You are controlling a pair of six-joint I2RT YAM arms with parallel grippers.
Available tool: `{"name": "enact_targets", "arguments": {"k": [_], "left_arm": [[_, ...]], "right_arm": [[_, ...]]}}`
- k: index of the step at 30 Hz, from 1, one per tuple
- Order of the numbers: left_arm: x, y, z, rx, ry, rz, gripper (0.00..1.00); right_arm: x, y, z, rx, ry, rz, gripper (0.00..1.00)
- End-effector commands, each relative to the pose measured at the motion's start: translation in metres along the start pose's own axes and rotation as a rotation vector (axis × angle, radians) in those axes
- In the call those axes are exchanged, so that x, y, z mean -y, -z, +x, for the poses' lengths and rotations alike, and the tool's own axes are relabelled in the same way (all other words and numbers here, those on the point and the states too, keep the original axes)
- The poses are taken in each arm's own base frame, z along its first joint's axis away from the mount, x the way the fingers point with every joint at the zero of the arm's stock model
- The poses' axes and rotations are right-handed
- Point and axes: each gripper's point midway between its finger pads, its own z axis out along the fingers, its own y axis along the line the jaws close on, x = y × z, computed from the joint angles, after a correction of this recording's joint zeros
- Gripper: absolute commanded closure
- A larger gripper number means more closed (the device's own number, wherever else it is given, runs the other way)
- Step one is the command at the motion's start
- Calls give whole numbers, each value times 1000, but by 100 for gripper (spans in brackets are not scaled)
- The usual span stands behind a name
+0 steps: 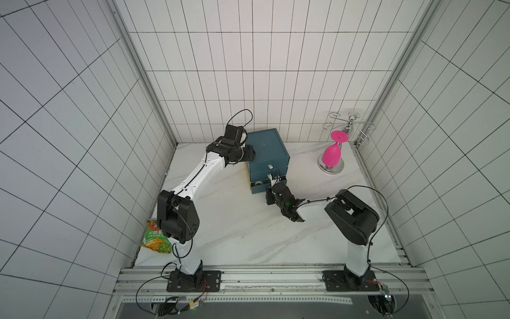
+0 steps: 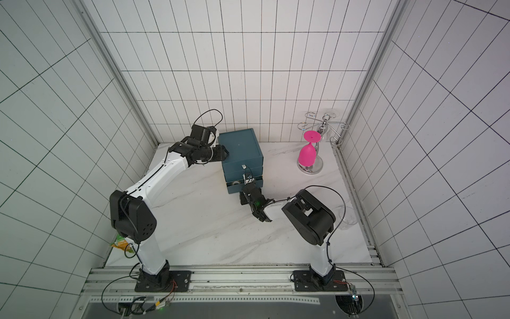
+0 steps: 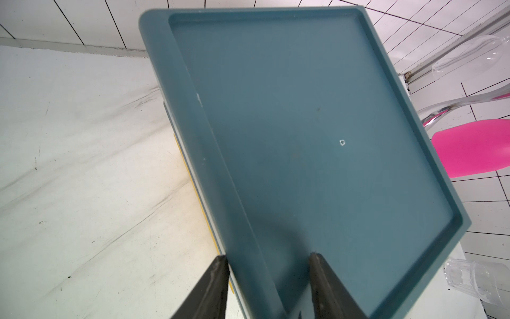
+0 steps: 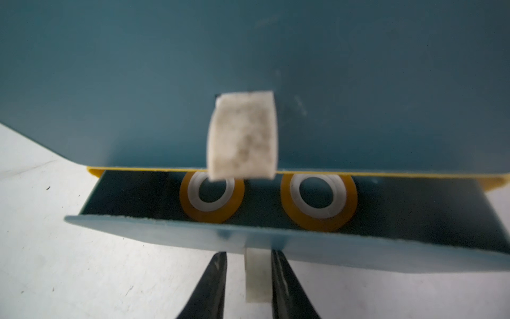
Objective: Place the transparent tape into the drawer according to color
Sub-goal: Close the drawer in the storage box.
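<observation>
A blue cabinet point(image 1: 266, 149) point(image 2: 240, 149) point(image 3: 303, 124) stands at the back of the table. Its bottom drawer point(image 1: 260, 189) point(image 4: 165, 229) is pulled partly out. Two orange-yellow rings of transparent tape point(image 4: 212, 218) point(image 4: 317, 223) lie flat inside, side by side. My right gripper point(image 4: 248, 254) point(image 1: 274, 179) stands open at the drawer front. The drawer's white pull tab point(image 4: 256, 276) is between its fingers, against one and apart from the other. My left gripper point(image 3: 268, 256) point(image 1: 249, 156) is open, astride the cabinet's top left edge. No other tape shows.
A pink goblet point(image 1: 332, 154) hangs upside down on a chrome rack point(image 1: 349, 127) at the back right. A snack bag point(image 1: 156, 237) lies near the left arm's base. A clear glass point(image 2: 349, 218) lies by the right wall. Another white tab point(image 4: 242, 135) sticks out above the open drawer.
</observation>
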Motion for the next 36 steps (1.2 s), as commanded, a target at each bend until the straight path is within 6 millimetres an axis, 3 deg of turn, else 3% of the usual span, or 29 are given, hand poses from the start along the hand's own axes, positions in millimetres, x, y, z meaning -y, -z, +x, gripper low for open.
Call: {"name": "enact_targets", "arguments": {"k": [1,19,27,31,36], "left_arm": [[-11,-18,38,-150,-1,-27,51],[-8,-15,40,-157,-9,-18,53],[-8,-13,39,-151,-10,-17,52],[-5,-6,33,-123,-9,-11,41],[4,15,18,-46,-11,14,16]], "right_arm": [[-2,-7,-26,80,-21,-4,69],[-8,-23,-34,95,-29,-34,70],[-7,-13,-34,85,-39,-41,68],[-3,5,-31,53,-51,-48,62],[-1,36,-20,-22,-63,-74,46]]}}
